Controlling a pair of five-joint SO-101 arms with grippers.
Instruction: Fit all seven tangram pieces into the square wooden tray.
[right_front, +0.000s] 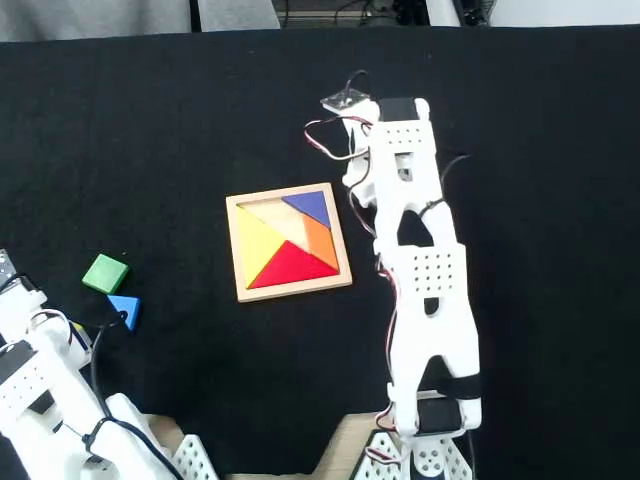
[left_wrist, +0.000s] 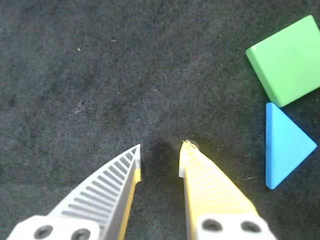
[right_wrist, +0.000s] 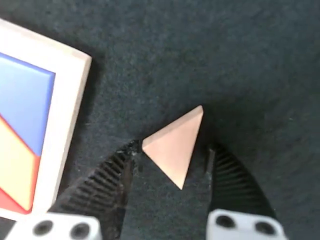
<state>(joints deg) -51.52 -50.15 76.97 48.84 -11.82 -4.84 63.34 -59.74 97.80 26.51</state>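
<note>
The square wooden tray (right_front: 290, 290) lies mid-table and holds yellow (right_front: 258, 242), red (right_front: 290, 265), orange (right_front: 320, 240) and blue (right_front: 310, 207) pieces. A pale pink triangle (right_wrist: 175, 142) lies flat on the black cloth just outside the tray's rim (right_wrist: 65, 110). My right gripper (right_wrist: 171, 152) is open around it, one finger at a corner, the other a little apart. A green square (left_wrist: 287, 60) and a small blue triangle (left_wrist: 285, 145) lie side by side at the left (right_front: 105, 273). My left gripper (left_wrist: 161, 149) is open and low over bare cloth beside them, holding nothing.
The right arm (right_front: 420, 260) stretches from the front edge up past the tray's right side. The left arm's base (right_front: 40, 390) sits at the front left corner. Black cloth covers the whole table.
</note>
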